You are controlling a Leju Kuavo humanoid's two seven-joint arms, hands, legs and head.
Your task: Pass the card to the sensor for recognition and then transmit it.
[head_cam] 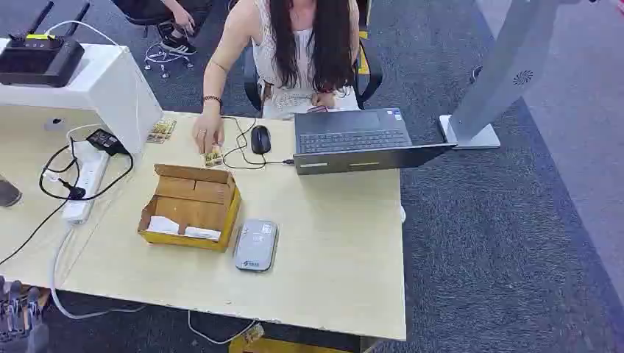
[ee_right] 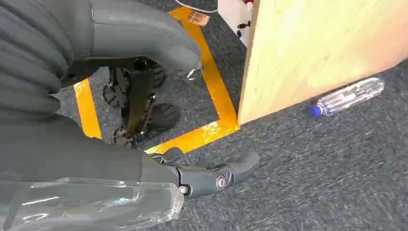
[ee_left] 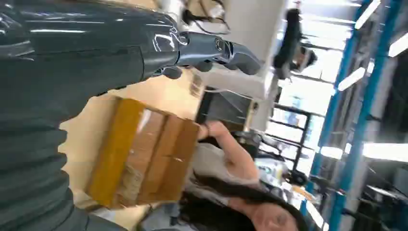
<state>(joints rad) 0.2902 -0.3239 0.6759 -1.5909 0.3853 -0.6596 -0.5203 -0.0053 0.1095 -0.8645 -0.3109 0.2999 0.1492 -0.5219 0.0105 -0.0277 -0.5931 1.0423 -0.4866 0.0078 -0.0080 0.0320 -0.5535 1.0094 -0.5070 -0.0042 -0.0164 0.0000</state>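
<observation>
A pale wooden tabletop [head_cam: 331, 250] carries an open laptop [head_cam: 360, 140], an open cardboard box [head_cam: 191, 206] and, just beside the box, a grey card sensor [head_cam: 255, 245]. A seated person's hand [head_cam: 207, 136] holds the card [head_cam: 214, 157] at the far edge, near a black mouse [head_cam: 260, 139]. The left robot hand [head_cam: 18, 312] hangs empty below the tabletop's near corner, fingers apart; the right robot hand [ee_right: 211, 173] hangs empty over grey carpet, fingers loosely spread, with a plastic bottle [ee_right: 349, 96] lying nearby.
</observation>
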